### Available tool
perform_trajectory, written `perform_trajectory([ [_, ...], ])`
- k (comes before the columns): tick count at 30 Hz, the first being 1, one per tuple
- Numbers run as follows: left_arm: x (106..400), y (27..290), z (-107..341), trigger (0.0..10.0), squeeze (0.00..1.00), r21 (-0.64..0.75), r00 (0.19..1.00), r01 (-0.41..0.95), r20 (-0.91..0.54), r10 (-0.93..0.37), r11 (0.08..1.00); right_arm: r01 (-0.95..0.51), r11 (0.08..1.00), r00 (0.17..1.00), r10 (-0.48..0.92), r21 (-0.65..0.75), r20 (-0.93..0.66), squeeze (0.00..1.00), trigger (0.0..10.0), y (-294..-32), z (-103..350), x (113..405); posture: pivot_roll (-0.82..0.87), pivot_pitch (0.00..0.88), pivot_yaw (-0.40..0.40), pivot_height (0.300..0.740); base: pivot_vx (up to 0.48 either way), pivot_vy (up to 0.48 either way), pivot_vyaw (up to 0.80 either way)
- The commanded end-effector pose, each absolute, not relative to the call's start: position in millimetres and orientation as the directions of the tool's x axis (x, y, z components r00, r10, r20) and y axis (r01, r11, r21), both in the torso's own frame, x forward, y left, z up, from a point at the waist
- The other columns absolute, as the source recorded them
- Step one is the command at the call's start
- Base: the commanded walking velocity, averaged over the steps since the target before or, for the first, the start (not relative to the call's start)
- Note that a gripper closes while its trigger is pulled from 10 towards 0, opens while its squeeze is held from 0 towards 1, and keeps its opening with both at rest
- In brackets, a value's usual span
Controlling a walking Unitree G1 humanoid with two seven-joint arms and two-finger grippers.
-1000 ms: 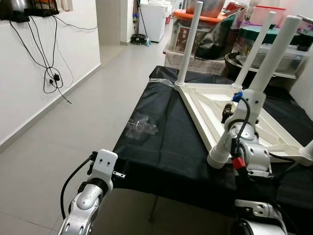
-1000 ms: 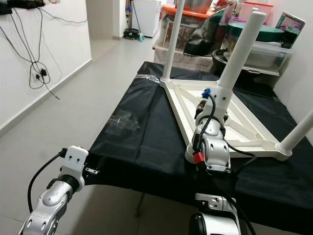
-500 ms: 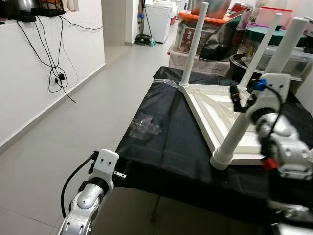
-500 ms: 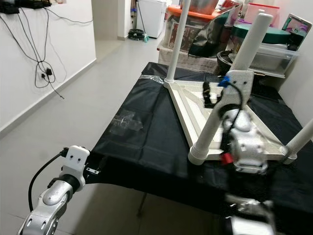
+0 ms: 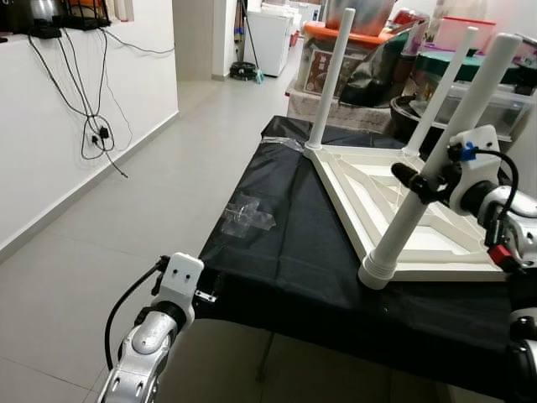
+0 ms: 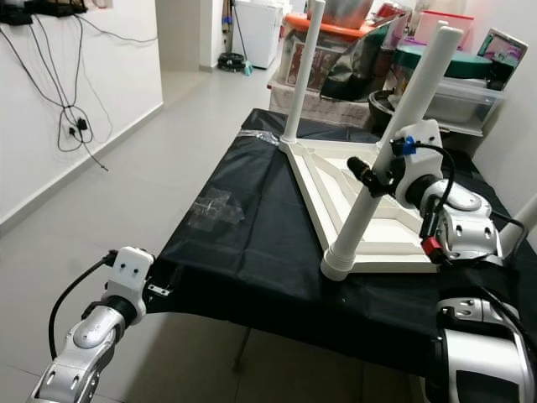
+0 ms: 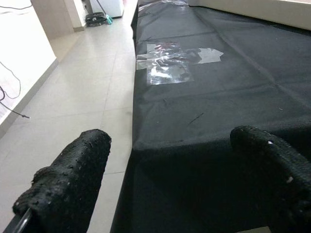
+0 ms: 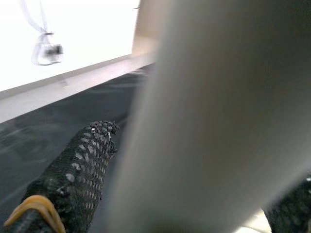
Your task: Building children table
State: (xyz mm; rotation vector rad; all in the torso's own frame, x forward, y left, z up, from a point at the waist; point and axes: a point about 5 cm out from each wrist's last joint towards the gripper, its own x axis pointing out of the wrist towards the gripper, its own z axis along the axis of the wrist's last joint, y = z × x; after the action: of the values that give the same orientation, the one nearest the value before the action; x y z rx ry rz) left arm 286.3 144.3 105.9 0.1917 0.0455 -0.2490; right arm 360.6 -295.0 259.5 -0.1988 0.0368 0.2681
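Left eye view takes in a long bench draped in a black cloth (image 5: 285, 243), running away toward twelve o'clock, with pale floor (image 5: 126, 218) at nine o'clock and stacked storage tubs (image 5: 453, 75) at one o'clock. On the cloth lies the children's table (image 5: 377, 197), white, turned upside down, its ribbed underside showing. Four legs stand up from its corners, three of them in clear view: far leg (image 5: 331, 75) at twelve o'clock, another leg (image 5: 445, 84) at one o'clock, and the near leg (image 5: 436, 164) at three o'clock, leaning slightly, its collar sitting at the frame's near corner. A patch of clear tape (image 5: 246, 216) shines on the cloth at ten o'clock.

The right gripper (image 6: 373, 178) has its fingers set around the near leg partway up; the right wrist view shows one finger (image 8: 73, 184) beside the white tube, still open, not clasped. The left gripper (image 7: 165, 189) hangs at seven o'clock off the bench edge, fingers spread wide, holding nothing.

Judging by this, the step in hand is seating or tightening the near leg. Next likely calls for straightening it upright and twisting or pressing it home, without dragging the frame across the cloth.
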Motion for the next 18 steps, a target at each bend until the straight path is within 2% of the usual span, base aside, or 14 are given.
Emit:
perform_trajectory([
  [1,285.7,144.4,103.8,10.0,0.00,0.197,0.965,0.259,-0.076,-0.249,0.945,-0.310,0.936,0.951,0.301,-0.166,-0.075,0.00,0.0,-299.1,255.8,361.0,0.13,0.000,-0.149,0.740,0.000,0.000,0.00],
  [7,285.3,143.0,103.6,10.0,0.00,0.199,0.964,0.265,-0.076,-0.255,0.943,-0.274,0.951,0.961,0.265,-0.145,-0.079,0.00,0.0,-307.9,250.1,361.7,0.13,0.000,-0.148,0.740,0.000,0.000,0.00],
  [12,285.9,142.1,103.6,10.0,0.00,0.201,0.962,0.272,-0.075,-0.262,0.941,-0.175,0.979,0.984,0.169,-0.105,-0.063,0.00,0.0,-317.7,243.8,365.1,0.13,0.000,-0.144,0.740,0.000,0.000,0.00],
  [15,285.7,141.6,103.3,10.0,0.00,0.201,0.961,0.275,-0.076,-0.265,0.940,-0.055,0.993,0.996,0.048,-0.102,-0.070,0.00,0.0,-317.8,237.7,367.5,0.12,0.000,-0.140,0.740,0.000,0.000,0.00],
  [16,285.7,141.6,103.3,10.0,0.00,0.201,0.961,0.275,-0.076,-0.265,0.940,-0.055,0.993,0.996,0.048,-0.102,-0.070,0.00,0.0,-317.8,237.7,367.5,0.12,0.000,-0.140,0.740,0.000,0.000,0.00],
  [18,285.1,141.1,102.5,10.0,0.00,0.200,0.961,0.277,-0.079,-0.267,0.940,0.064,0.992,0.995,-0.071,-0.107,-0.070,0.00,0.0,-315.4,231.8,368.1,0.11,0.000,-0.142,0.740,0.000,0.000,0.00],
])
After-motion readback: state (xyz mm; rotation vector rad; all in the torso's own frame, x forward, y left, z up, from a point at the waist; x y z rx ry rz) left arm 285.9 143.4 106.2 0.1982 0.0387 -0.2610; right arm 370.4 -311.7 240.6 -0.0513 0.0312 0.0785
